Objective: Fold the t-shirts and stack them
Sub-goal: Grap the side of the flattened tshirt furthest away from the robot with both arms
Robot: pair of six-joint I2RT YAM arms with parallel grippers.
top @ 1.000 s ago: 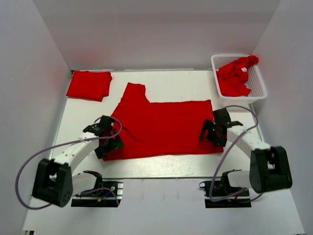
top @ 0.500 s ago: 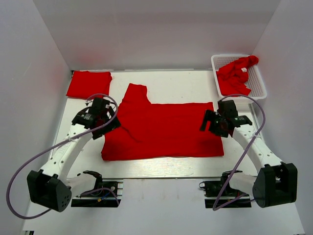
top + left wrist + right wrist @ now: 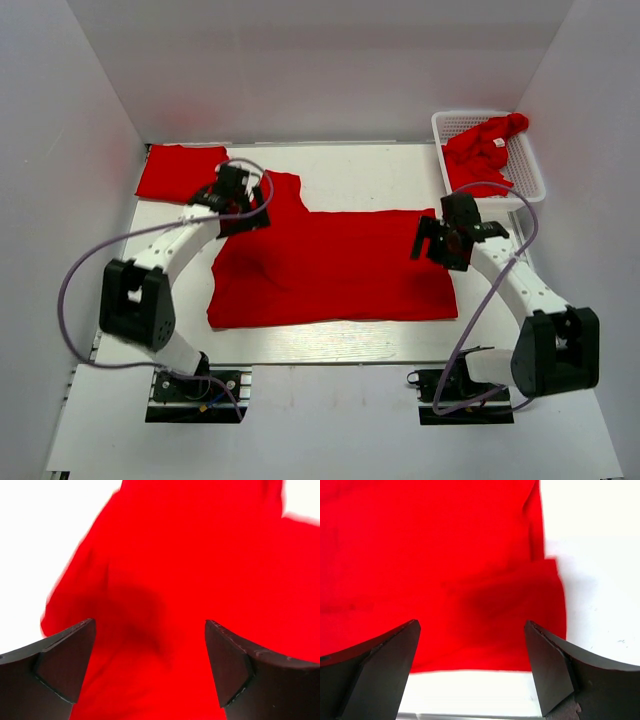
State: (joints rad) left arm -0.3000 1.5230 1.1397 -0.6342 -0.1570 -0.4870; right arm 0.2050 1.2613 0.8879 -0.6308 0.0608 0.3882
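Mid-fold here: the spread shirt (image 3: 330,265) lies flat in the middle of the tabletop (image 3: 370,165), one sleeve (image 3: 282,190) poking out toward the far side. The left hand (image 3: 245,200) hangs over that sleeve with its jaws wide and nothing in them. The right hand (image 3: 430,245) is also released and empty, over the shirt's right edge. A second ago both hands were lower, at the near corners. Now the left has swung far up to the sleeve and the right has crept a little farther along its edge. The next move looks like a pinch on the sleeve to fold it inward. A folded shirt (image 3: 182,172) waits far left, with crumpled shirts (image 3: 478,155) in the basket (image 3: 527,172) far right.
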